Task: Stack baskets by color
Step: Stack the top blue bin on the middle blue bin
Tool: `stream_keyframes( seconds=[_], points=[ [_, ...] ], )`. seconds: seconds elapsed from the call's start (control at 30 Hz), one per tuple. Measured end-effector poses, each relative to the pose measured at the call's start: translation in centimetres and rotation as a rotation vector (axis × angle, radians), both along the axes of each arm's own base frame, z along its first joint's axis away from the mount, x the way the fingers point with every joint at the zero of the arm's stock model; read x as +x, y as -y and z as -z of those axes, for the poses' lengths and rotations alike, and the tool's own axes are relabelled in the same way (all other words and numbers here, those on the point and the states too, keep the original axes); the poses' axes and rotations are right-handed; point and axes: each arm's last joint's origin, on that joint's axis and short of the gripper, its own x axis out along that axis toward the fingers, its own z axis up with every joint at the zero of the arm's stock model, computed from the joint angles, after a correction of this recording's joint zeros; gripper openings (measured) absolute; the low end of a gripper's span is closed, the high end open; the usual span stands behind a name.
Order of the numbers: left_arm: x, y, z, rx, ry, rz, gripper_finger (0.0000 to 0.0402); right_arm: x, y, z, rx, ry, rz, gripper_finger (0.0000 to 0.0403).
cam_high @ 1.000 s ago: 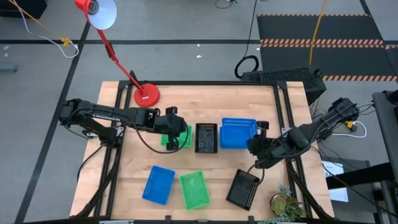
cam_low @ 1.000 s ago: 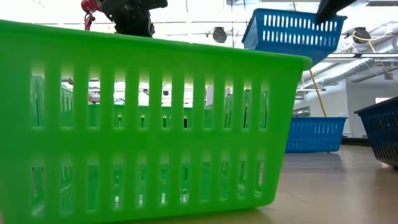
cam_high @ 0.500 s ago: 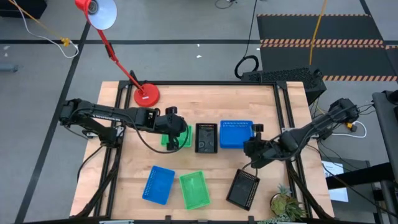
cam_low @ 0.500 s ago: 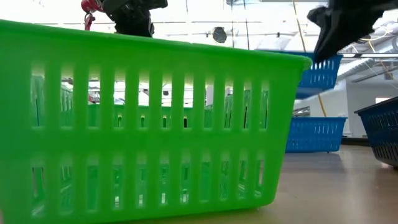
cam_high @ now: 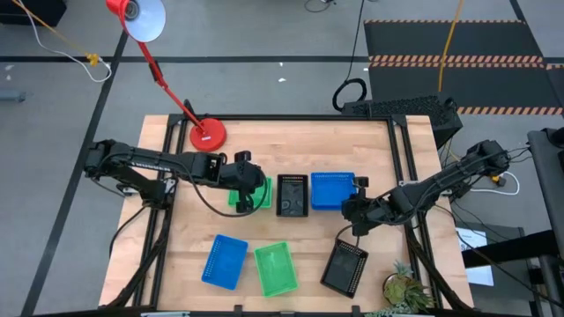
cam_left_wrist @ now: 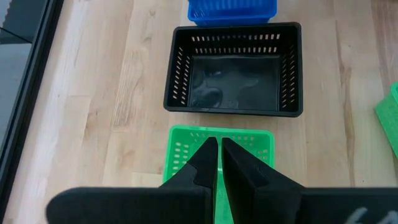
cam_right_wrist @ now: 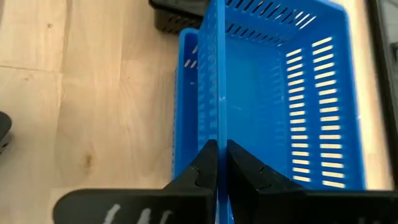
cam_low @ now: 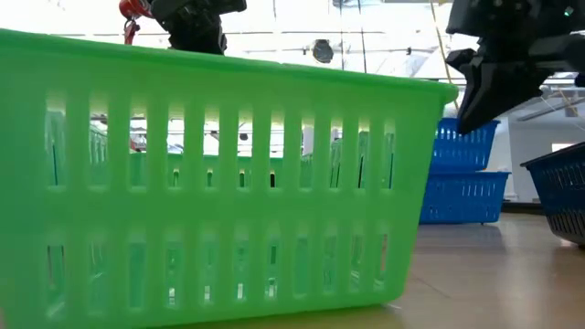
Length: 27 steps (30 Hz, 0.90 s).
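Observation:
In my right gripper (cam_right_wrist: 217, 144), which is shut, hangs a blue basket (cam_right_wrist: 280, 93), set over a second blue basket (cam_right_wrist: 186, 93) at the table's middle right. The low view shows the upper blue basket (cam_low: 468, 144) on top of the lower one (cam_low: 462, 196). A black basket (cam_high: 293, 194) stands just left of them. My left gripper (cam_left_wrist: 217, 142) is shut and hangs above a green basket (cam_left_wrist: 186, 149) on the table, holding nothing. My right gripper pinches the rim of one side wall (cam_right_wrist: 217, 118) of the upper blue basket, one finger inside and one outside. The fingers slant down from the table's right side and lie along the wall. The basket is slightly tilted, its bottom at the lower basket's rim.
Along the near edge lie a blue basket (cam_high: 225, 261), a green basket (cam_high: 276, 269) and a black basket (cam_high: 345, 267). A red lamp base (cam_high: 208, 135) stands at the far left. A small plant (cam_high: 405, 289) sits at the near right corner.
My right gripper has come down and a little toward the table's left with the blue basket. The basket has sunk from high above the table onto the second blue basket.

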Motion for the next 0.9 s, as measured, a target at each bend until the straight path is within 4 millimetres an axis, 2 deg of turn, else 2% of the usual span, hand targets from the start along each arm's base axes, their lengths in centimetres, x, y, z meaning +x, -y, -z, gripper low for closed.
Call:
stream_keyframes(
  seconds=[0.67, 0.77, 0.9],
  points=[
    [0.3, 0.0, -0.2, -0.002, 0.039, 0.001, 0.0026, -0.5, 0.4, 2.0, 0.042, -0.011, 0.031, 0.0012],
    [0.3, 0.0, -0.2, -0.002, 0.039, 0.001, 0.0026, -0.5, 0.4, 2.4, 0.046, -0.003, 0.033, 0.0023],
    [0.3, 0.0, -0.2, -0.002, 0.039, 0.001, 0.0026, -0.4, 0.3, 2.5, 0.054, 0.023, 0.032, 0.0057]
  ],
)
